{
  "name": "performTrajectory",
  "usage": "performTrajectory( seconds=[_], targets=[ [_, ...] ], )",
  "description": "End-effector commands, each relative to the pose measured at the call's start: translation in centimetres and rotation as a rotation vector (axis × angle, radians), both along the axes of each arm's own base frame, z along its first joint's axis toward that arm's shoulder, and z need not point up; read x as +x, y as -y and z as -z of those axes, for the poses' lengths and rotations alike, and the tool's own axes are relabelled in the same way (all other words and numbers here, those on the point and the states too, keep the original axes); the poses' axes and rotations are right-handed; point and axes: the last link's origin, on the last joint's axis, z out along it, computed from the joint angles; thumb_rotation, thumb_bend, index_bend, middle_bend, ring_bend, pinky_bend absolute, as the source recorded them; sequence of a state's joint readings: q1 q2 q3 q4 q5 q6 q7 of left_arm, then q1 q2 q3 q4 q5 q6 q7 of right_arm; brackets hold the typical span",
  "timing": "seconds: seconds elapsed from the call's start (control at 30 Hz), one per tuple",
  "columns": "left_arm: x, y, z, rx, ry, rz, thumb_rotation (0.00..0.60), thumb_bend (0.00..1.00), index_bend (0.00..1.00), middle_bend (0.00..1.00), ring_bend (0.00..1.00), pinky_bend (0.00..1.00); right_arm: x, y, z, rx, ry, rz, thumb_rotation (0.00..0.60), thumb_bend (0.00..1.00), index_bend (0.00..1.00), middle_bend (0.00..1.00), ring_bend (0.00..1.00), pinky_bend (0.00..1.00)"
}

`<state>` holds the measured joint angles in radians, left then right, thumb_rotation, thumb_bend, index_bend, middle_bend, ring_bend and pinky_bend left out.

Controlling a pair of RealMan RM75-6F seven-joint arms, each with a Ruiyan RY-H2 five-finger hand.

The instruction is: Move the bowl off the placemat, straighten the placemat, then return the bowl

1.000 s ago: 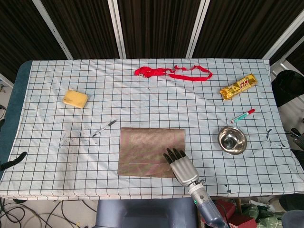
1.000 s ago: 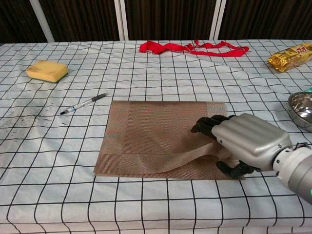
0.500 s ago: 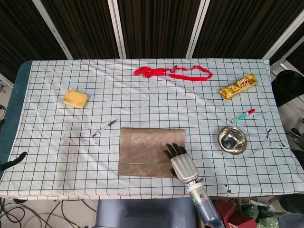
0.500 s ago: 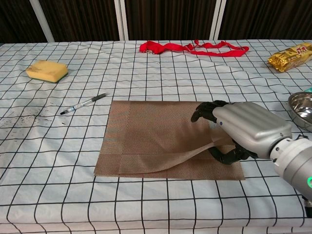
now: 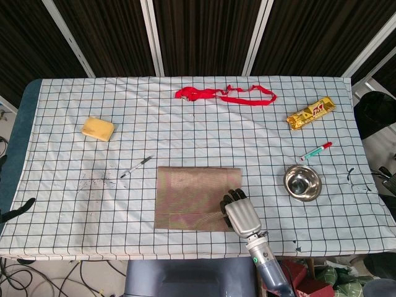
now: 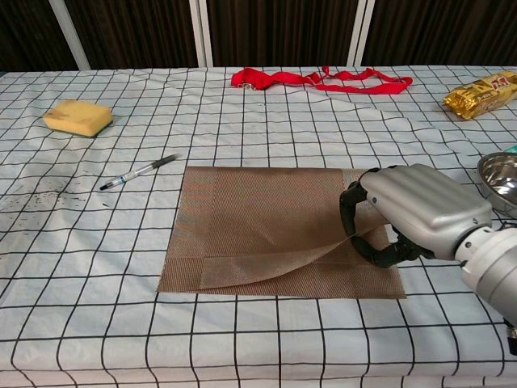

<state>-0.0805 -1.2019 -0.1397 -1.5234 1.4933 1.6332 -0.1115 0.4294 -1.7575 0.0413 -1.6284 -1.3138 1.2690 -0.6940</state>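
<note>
Placemat (image 6: 258, 218): the right hand (image 6: 412, 212) pinches its lifted right edge, fingers (image 6: 352, 212) curled around it.

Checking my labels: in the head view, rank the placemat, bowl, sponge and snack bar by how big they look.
1. placemat, by far
2. bowl
3. snack bar and sponge: too alike to rank; the bar is longer, the sponge wider.

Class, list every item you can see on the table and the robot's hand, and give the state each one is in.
Placemat: flat at the far side, near layer lifted at the right.
Right hand: pinching the placemat's lifted edge.
Bowl: upright, empty, off the placemat.
Sponge: lying flat.
Pen: lying on the cloth.
Marker: lying beside the bowl.
Red strap: loose, spread out.
Snack packet: lying flat.
</note>
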Motion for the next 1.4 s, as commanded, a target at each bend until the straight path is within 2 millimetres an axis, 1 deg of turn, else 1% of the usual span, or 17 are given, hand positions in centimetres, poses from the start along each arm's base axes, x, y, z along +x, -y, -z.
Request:
performTrajectory(
  seconds=[0.03,0.13,0.4,0.53,0.67,0.87,1.03,1.1,1.17,1.23,1.37,1.4],
  targets=[
    [0.0,0.0,0.0,-0.001,0.0,0.0,0.6,0.02,0.0,0.0,0.0,0.0,-0.1,0.0,-0.2,-0.003,0.004,0.0,0.6,0.4,0.68,0.37,0.21,0.21],
    [0.0,0.0,0.0,-0.001,-0.001,0.001,0.6,0.02,0.0,0.0,0.0,0.0,-0.1,0.0,-0.3,-0.003,0.013,-0.005,0.6,0.4,0.68,0.37,0.21,0.21],
    [0.0,0.0,0.1,-0.005,0.003,-0.001,0.6,0.02,0.0,0.0,0.0,0.0,0.6,0.0,-0.6,0.004,0.039,-0.019,0.6,0.5,0.71,0.37,0.21,0.21],
    [0.0,-0.1,0.1,-0.007,0.007,-0.005,0.6,0.02,0.0,0.0,0.0,0.0,1.6,0.4,-0.8,0.009,0.062,-0.029,0.6,0.5,0.71,0.37,0.21,0.21],
    [-0.1,-0.1,0.0,-0.009,0.017,-0.01,0.6,0.02,0.0,0.0,0.0,0.0,3.4,1.4,-1.2,0.01,0.122,-0.012,0.6,0.5,0.72,0.37,0.21,0.21],
    [-0.1,-0.2,-0.1,-0.018,0.032,-0.021,0.6,0.02,0.0,0.0,0.0,0.0,6.9,4.3,-2.5,0.005,0.247,0.059,0.6,0.5,0.72,0.37,0.21,0.21],
    [-0.2,-0.4,-0.2,-0.03,0.05,-0.035,0.6,0.02,0.0,0.0,0.0,0.0,10.0,7.6,-3.4,0.017,0.386,0.17,0.6,0.5,0.72,0.37,0.21,0.21],
    [-0.3,-0.4,-0.3,-0.03,0.056,-0.039,0.6,0.02,0.0,0.0,0.0,0.0,10.9,8.9,-3.7,0.021,0.442,0.219,0.6,0.51,0.72,0.37,0.21,0.21],
    [-0.3,-0.4,-0.4,-0.03,0.062,-0.041,0.6,0.02,0.0,0.0,0.0,0.0,11.5,10.0,-4.0,0.01,0.479,0.254,0.6,0.5,0.72,0.37,0.21,0.21],
    [-0.4,-0.5,-0.4,-0.033,0.067,-0.047,0.6,0.02,0.0,0.0,0.0,0.0,12.1,11.7,-4.3,-0.014,0.501,0.294,0.6,0.51,0.72,0.37,0.21,0.21],
    [-0.4,-0.5,-0.5,-0.039,0.073,-0.058,0.6,0.02,0.0,0.0,0.0,0.0,12.4,14.3,-4.6,-0.051,0.531,0.374,0.6,0.5,0.72,0.37,0.21,0.21],
    [-0.4,-0.5,-0.5,-0.038,0.072,-0.059,0.6,0.02,0.0,0.0,0.0,0.0,12.4,15.2,-4.7,-0.07,0.544,0.409,0.6,0.5,0.72,0.37,0.21,0.21]
  ],
)
